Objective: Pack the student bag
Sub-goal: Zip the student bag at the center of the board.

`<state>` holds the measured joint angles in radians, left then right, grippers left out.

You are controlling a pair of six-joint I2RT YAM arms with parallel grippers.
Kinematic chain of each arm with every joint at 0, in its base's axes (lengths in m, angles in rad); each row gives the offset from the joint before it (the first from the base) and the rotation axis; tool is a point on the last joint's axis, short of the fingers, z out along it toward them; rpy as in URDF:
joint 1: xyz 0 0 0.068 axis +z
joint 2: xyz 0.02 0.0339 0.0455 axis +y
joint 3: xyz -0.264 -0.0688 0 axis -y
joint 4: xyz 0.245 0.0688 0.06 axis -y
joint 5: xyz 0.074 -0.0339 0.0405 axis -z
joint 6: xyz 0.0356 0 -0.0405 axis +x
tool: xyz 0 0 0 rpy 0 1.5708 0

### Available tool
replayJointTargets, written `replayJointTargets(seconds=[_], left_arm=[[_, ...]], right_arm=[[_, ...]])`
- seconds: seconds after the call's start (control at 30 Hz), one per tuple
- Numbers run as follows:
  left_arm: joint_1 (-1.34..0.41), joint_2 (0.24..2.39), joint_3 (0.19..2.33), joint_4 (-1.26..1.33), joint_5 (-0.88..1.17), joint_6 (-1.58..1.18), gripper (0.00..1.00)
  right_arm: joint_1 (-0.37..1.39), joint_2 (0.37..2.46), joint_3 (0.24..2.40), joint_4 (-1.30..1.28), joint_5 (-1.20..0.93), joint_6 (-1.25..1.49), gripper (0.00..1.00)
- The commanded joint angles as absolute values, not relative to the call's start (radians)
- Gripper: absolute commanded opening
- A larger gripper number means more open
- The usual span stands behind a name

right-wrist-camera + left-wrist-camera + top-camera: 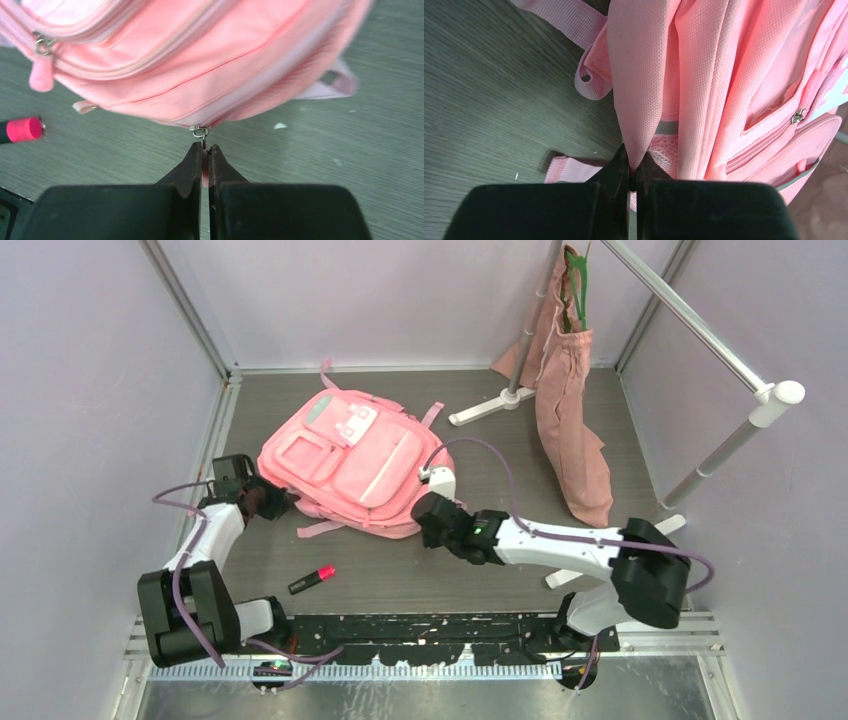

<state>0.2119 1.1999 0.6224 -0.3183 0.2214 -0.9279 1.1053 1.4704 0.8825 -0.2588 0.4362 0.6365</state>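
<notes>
The bright pink student bag (350, 460) lies flat, front pockets up, in the middle of the dark table. My left gripper (268, 498) is at the bag's left edge, shut on a fold of its pink fabric (639, 100). My right gripper (428, 525) is at the bag's near right edge, shut on the pink zipper pull (204, 167) that hangs from a metal slider (200, 132) on the bag's side (190, 60). A black marker with a pink cap (311, 579) lies on the table in front of the bag; its cap (22, 129) shows in the right wrist view.
A dusty-pink cloth sack (570, 430) hangs on a green hanger (577, 285) from a white rail stand (700, 335) at the back right. The stand's feet rest to the right of the bag. Lilac walls close in the left, back and right sides.
</notes>
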Motion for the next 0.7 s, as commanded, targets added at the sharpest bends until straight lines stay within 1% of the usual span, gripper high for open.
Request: replayJointTargets(seconds=[0.0, 0.1, 0.17, 0.2, 0.23, 0.27, 0.3, 0.37, 0.43, 0.5, 0.6, 0.67], left_arm=[[0.272, 1.251, 0.770, -0.238, 0.140, -0.906, 0.00], [0.273, 1.316, 0.828, -0.229, 0.120, -0.917, 0.00], [0.273, 1.362, 0.872, -0.212, 0.126, -0.913, 0.00], [0.273, 1.385, 0.909, -0.229, 0.156, -0.890, 0.15], [0.273, 1.401, 0.955, -0.254, 0.202, -0.857, 0.32], [0.264, 1.406, 0.996, -0.304, 0.251, -0.830, 0.47], [0.245, 1.398, 1.026, -0.335, 0.272, -0.800, 0.56], [0.171, 1.340, 1.059, -0.385, 0.258, -0.681, 0.66], [0.049, 1.262, 1.054, -0.410, 0.241, -0.551, 0.71], [-0.080, 1.185, 1.015, -0.393, 0.336, -0.456, 0.71], [-0.220, 1.059, 0.900, -0.279, 0.476, -0.411, 0.71], [-0.280, 0.965, 0.805, -0.191, 0.489, -0.379, 0.72]], right_arm=[[1.008, 1.323, 0.820, -0.433, 0.492, 0.578, 0.01], [0.933, 1.314, 0.774, -0.420, 0.468, 0.571, 0.01], [0.913, 1.318, 0.780, -0.417, 0.445, 0.576, 0.01], [0.914, 1.317, 0.790, -0.422, 0.431, 0.576, 0.01], [0.914, 1.314, 0.797, -0.426, 0.413, 0.581, 0.01], [0.914, 1.311, 0.801, -0.428, 0.392, 0.587, 0.01], [0.916, 1.307, 0.802, -0.425, 0.358, 0.590, 0.01], [0.919, 1.293, 0.794, -0.407, 0.319, 0.594, 0.01], [0.922, 1.274, 0.784, -0.385, 0.279, 0.586, 0.01], [0.921, 1.259, 0.790, -0.383, 0.220, 0.555, 0.01], [0.919, 1.206, 0.781, -0.362, 0.160, 0.538, 0.01], [0.917, 1.180, 0.773, -0.348, 0.134, 0.534, 0.01]])
